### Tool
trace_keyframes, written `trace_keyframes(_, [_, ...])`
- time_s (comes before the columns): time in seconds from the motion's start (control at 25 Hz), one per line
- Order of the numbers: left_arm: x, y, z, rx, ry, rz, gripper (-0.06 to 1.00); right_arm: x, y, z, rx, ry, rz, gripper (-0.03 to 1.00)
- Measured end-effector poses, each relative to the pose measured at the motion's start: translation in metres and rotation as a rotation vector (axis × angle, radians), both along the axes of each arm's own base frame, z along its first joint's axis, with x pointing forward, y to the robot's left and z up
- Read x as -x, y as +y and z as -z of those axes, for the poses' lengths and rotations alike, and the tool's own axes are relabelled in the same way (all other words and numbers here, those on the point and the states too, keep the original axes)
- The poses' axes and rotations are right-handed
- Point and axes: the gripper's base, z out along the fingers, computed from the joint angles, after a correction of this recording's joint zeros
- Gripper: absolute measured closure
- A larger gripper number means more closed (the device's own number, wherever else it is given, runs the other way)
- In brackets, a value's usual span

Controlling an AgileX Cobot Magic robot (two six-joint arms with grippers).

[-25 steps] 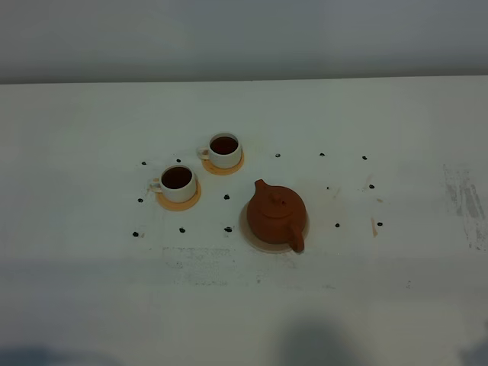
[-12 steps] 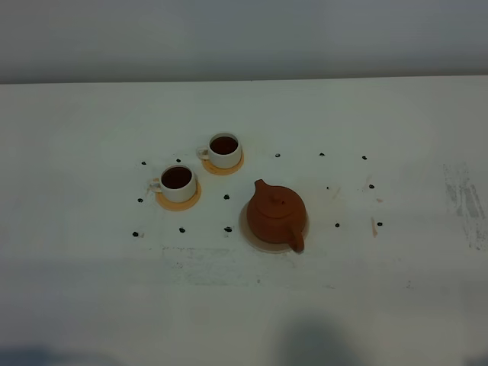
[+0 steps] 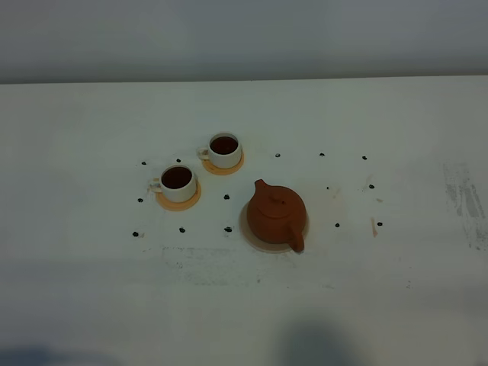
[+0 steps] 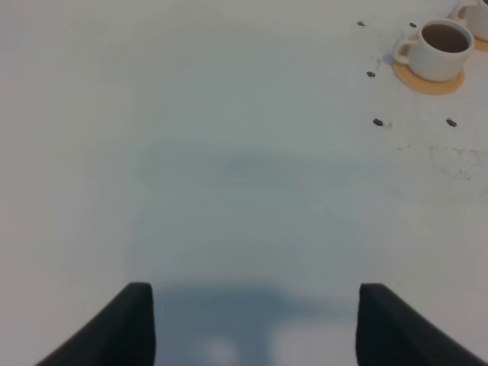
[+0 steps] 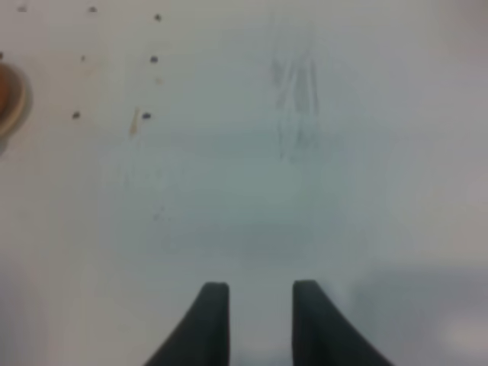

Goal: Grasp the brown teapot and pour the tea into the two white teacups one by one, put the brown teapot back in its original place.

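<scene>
Looking across the white worktop (image 3: 396,305), I judge the job all but finished: the brown teapot (image 3: 276,214) sits on its pale coaster (image 3: 245,229) right of centre, and both white teacups (image 3: 178,183) (image 3: 225,150), on orange coasters to its left, hold dark tea. No arm shows in the high view. My left tool (image 4: 255,320) hangs over bare worktop well apart from the nearer cup, fingers wide-set, holding nothing. My right tool (image 5: 261,313) shows a narrow gap, empty, with the teapot only at the frame edge.
</scene>
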Motion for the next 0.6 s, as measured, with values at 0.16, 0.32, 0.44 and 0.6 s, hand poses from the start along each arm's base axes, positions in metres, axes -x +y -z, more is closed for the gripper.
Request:
trace_keyframes(0.16, [0.000,0.000,0.000,0.000,0.000,0.000,0.41,0.007,0.000,0.000,0.003,-0.047,-0.001,0.77])
trace_keyframes(0.32, [0.000,0.000,0.000,0.000,0.000,0.000,0.41,0.014,0.001,0.000,0.004,-0.092,0.001,0.77])
trace_keyframes(0.44, [0.000,0.000,0.000,0.000,0.000,0.000,0.41,0.020,0.001,0.000,0.005,-0.123,0.001,0.77])
trace_keyframes(0.6, [0.000,0.000,0.000,0.000,0.000,0.000,0.41,0.023,0.001,0.001,0.006,-0.141,0.001,0.77])
